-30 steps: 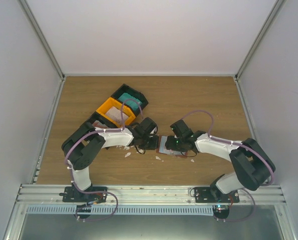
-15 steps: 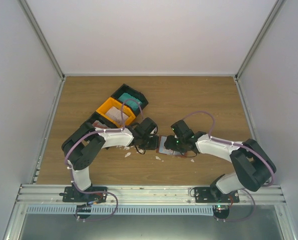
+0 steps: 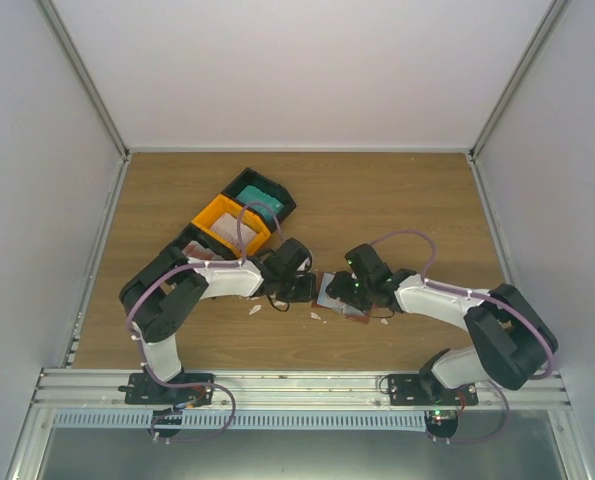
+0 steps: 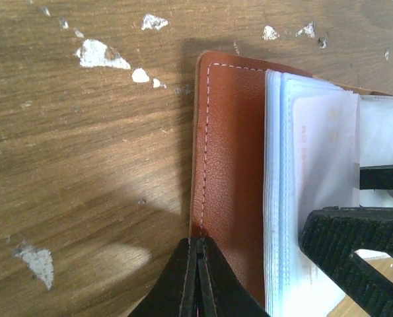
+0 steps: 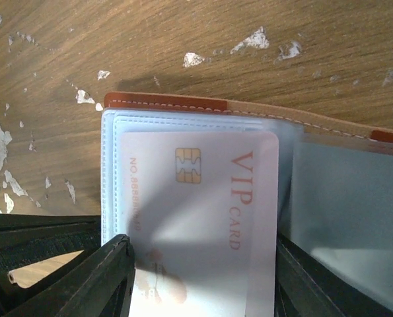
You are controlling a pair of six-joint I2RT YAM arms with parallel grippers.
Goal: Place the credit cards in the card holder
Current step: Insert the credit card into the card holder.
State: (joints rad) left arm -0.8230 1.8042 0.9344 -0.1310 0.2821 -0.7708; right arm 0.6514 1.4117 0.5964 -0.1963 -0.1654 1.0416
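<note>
Wood-grain counter [image 3: 397, 200] sits inside a plain white enclosure: white back wall [image 3: 307, 70] and side panels [image 3: 37, 200], joined w/ aluminium frame struts [image 3: 82, 75]. A metal rail [image 3: 297, 385] runs along the near edge. Lighting is even and diffuse; white paint-like flecks [image 4: 100, 56] mark the worn wood surface.

A credit card [image 5: 199, 224] lies on the open card holder [image 5: 163, 102].

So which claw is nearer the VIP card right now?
Right. The right claw straddles the VIP card, a finger at each side; the left claw pinches the card holder's brown cover edge.
</note>
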